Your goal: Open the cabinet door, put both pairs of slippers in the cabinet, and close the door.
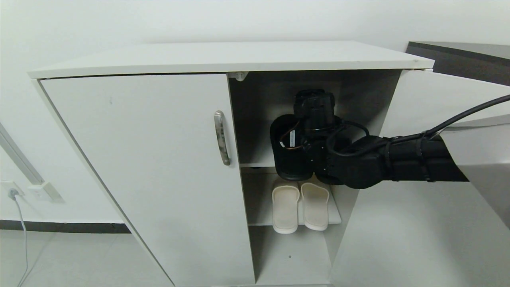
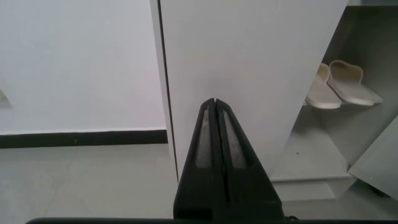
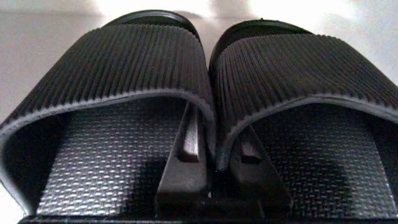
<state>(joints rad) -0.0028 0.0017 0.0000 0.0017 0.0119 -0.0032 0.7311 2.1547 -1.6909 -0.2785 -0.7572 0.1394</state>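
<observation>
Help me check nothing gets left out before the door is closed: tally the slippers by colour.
White slippers: 2, side by side on a shelf inside the cabinet
Black slippers: 2, held together by the right gripper at the shelf above
Total: 4 slippers

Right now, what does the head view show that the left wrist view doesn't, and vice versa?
Head: black slippers at the upper shelf with the right arm, the handle.
Left wrist: left gripper, shut, before the closed door.
Both: white slippers on the lower shelf, closed door.
</observation>
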